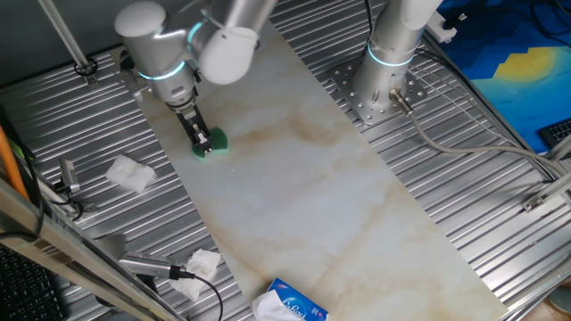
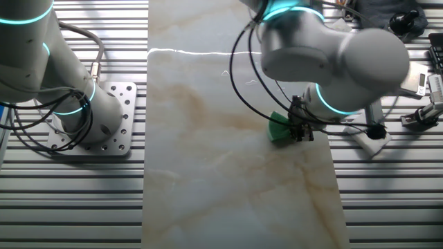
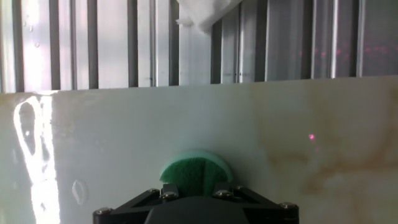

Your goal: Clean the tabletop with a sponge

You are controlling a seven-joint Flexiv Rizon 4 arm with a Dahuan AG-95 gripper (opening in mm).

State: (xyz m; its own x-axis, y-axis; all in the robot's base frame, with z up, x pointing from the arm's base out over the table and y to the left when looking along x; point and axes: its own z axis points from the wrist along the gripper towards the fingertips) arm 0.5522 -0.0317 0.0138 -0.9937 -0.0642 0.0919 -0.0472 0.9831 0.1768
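The claw [image 1: 204,143] is closed on the sponge [image 1: 212,143], pressing it down on the tabletop [image 1: 321,196] near one long edge. A tissue [image 1: 130,173] lies just off that edge on ribbed metal; finger contact seems firm, though partly hidden

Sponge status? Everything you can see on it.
The small bright green sponge block looks soft, with a rounded edge bulging past the fingers in the hand view. The two-finger black gripper is shut on it, pressing it onto the glossy off-white marble-look tabletop, near the slab's long edge by the ribbed grey metal.
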